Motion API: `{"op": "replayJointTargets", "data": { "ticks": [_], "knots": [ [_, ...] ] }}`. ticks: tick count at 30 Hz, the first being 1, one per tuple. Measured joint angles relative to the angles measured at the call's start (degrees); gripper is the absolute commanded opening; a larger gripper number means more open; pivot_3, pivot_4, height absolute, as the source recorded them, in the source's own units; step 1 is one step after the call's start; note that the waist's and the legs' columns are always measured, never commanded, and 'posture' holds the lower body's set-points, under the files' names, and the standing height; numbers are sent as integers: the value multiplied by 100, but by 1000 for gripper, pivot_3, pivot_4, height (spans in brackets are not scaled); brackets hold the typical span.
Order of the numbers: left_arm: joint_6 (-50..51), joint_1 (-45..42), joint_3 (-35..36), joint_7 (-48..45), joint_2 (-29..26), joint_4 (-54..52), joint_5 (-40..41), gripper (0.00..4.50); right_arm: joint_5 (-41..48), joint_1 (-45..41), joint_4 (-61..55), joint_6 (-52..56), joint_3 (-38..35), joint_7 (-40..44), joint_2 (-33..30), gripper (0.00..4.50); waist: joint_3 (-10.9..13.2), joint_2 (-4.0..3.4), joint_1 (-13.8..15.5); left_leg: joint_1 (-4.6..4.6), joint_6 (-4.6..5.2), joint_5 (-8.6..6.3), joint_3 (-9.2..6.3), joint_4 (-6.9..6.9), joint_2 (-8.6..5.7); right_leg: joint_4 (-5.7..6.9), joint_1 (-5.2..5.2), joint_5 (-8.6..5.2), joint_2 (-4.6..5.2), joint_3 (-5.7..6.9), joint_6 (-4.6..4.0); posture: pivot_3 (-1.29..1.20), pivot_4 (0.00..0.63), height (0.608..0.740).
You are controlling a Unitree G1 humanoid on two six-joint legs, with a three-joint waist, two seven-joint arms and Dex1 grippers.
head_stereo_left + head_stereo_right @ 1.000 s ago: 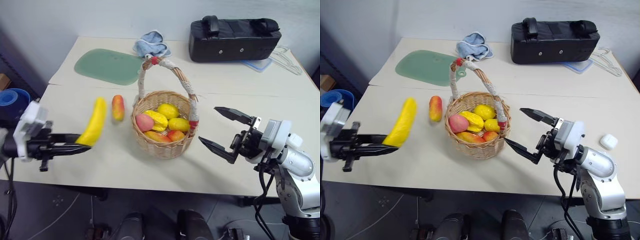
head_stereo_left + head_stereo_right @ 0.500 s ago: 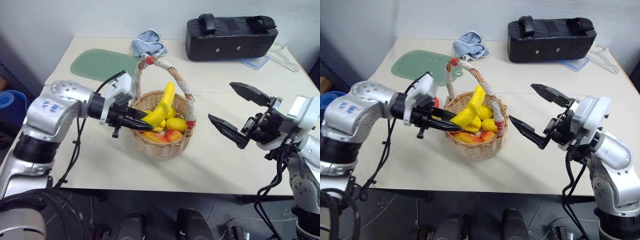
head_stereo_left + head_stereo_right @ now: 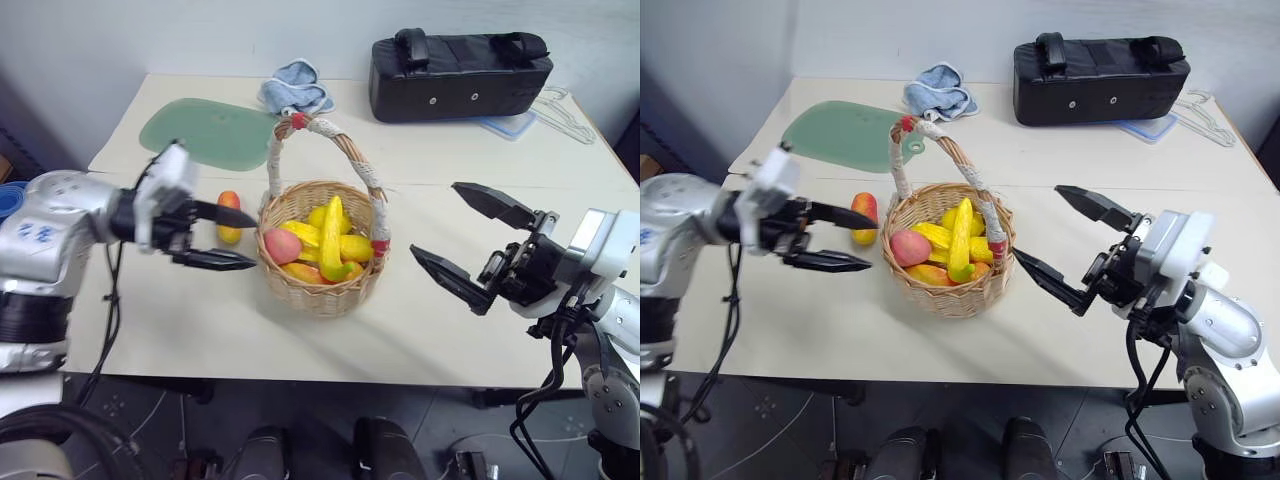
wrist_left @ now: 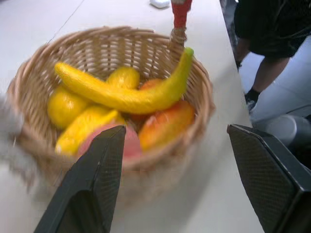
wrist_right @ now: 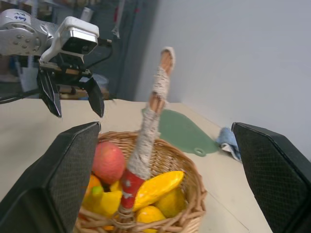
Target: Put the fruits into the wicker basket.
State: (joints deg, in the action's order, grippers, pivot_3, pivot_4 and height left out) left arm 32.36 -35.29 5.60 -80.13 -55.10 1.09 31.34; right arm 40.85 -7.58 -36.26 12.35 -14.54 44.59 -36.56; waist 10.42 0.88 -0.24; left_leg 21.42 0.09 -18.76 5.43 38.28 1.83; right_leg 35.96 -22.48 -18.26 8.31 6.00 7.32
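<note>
The left gripper [image 3: 232, 238] has let go of the banana [image 3: 331, 238] and pulled back, its jaws apart and empty. The right gripper [image 3: 470, 243] waits with jaws wide apart. The banana now lies in the wicker basket [image 3: 322, 296]. The mango [image 3: 229, 214] is still on the desk [image 3: 210, 320], so it likely goes next.

You are looking at a round tan wicker basket [image 3: 320, 285] of rough woven cane, its arched handle [image 3: 330, 140] bound in white cloth with red bands. The curved yellow toy banana [image 3: 331, 235] inside has a smooth, faintly glossy skin (plastic, by its look), as has the red-orange mango-like toy fruit [image 3: 230, 213] on the matt cream table [image 3: 450, 170]. At the far edge lie a crumpled blue cloth [image 3: 295, 88], a matt black padded bag [image 3: 458, 72] and a smooth green mat [image 3: 205, 132].
</note>
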Motion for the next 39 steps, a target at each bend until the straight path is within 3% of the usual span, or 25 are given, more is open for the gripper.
{"op": "replayJointTargets", "data": {
  "ticks": [3, 7, 9, 12, 17, 23, 27, 34, 39],
  "knots": [
    [-101, 1179, 1124, 328, -65, 193, 62, 3506, 19, -117, 115, -121, 212, 387, 9, 4500, 0, 0, -1, -4, 3, -2, 0, 0, 3, 3, 1, 0, 2, 1, 0, 0, 150, 740],
    [-454, 2010, 2349, 1337, 42, 1134, -97, 4353, 344, -501, 120, 88, 427, 454, 40, 4500, 3, 6, 7, -11, 4, -2, -4, 1, 17, 4, 2, 0, 17, 3, 0, 0, 150, 740],
    [-644, 2612, 2902, 1827, -3, 1861, -342, 4470, 511, -722, 119, 247, 383, 386, -31, 4500, 3, 6, -34, -18, 10, -6, 9, -9, 18, 6, 2, 0, 22, 7, 1, 0, 150, 740],
    [-705, 3270, 3180, 2243, -6, 2534, -584, 4470, 665, -1058, 247, 493, 204, 314, -312, 4500, 4, 20, -30, -13, 14, -13, 8, -10, 19, 3, 0, 5, 26, 14, 9, 0, 150, 740],
    [-219, 3264, 3702, 2728, -54, 2816, -397, 4470, 747, -1393, 530, 669, 28, 328, -564, 4500, -2, 69, 117, -13, 3, -24, -17, -7, 24, 1, 1, 15, 31, 28, 13, 0, 150, 740],
    [1406, 2237, 2888, 2883, -38, 1491, 229, 4470, 690, -1496, 707, 669, 42, 366, -578, 4500, 3, 61, 151, -9, 1, -21, -4, -8, 26, 3, 2, 41, 25, 27, 14, 0, 150, 740],
    [2445, 301, 1779, 3616, 531, 1254, 290, 4470, 636, -1495, 699, 671, 77, 356, -555, 4500, 4, 59, 159, 3, 8, -9, 1, 3, -2, -1, -1, 77, 18, 33, 26, 0, 150, 740],
    [2795, -1665, 623, 4707, 1756, 2443, -321, 4470, 799, -1415, 487, 1031, 63, -57, -509, 4500, 3, 61, 22, 3, 13, -7, 30, -1, -2, -9, -11, 83, 14, 46, 32, 0, 150, 740],
    [2418, -2235, 105, 4962, 1942, 3423, -973, 4470, 818, -1328, 155, 1161, 62, -378, -460, 4500, 4, 62, 22, 3, 9, -5, 50, -3, -3, -10, -15, 82, 9, 56, 32, 0, 150, 740]
  ]
}}
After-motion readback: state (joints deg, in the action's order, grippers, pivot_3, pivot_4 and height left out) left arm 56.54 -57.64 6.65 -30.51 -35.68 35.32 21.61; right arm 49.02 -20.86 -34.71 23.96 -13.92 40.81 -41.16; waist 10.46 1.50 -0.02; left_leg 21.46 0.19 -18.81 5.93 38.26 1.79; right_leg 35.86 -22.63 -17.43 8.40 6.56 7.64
